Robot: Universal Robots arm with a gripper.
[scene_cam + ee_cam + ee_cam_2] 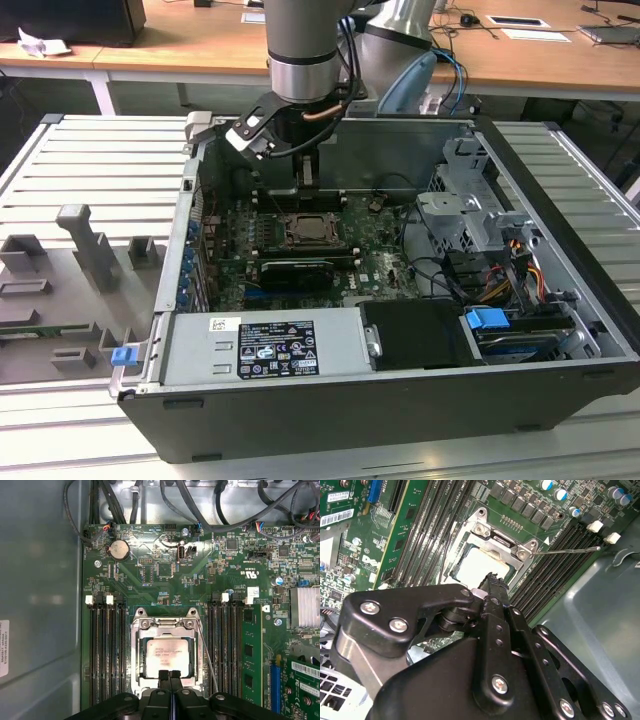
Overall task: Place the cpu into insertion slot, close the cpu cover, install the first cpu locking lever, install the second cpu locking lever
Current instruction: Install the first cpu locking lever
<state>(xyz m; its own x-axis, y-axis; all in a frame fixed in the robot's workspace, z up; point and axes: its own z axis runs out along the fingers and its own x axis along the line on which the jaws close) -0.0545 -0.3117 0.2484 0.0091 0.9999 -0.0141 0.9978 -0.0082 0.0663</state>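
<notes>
An open computer case (300, 420) sits on a ribbed table (90, 170) near wooden desks (180, 45).

cpu (476, 566) part. hidden by end effector (492, 578), arm (305, 45) cropped

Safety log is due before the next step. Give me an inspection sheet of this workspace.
Surface: grey ribbed metal table, carrying an open black computer case.
Job's things: pale silver square cpu shows through the window of the grey metal cpu cover frame, lying flat; thin wire lever sticks out sideways.
Clutter: grey fixture blocks at the exterior view's left.
Grippers: black tool shut, fingertips over the cpu's edge.
Cables: black bundles along the case wall; coloured wires beside the drive cage.
Surroundings: wooden desks behind.
</notes>
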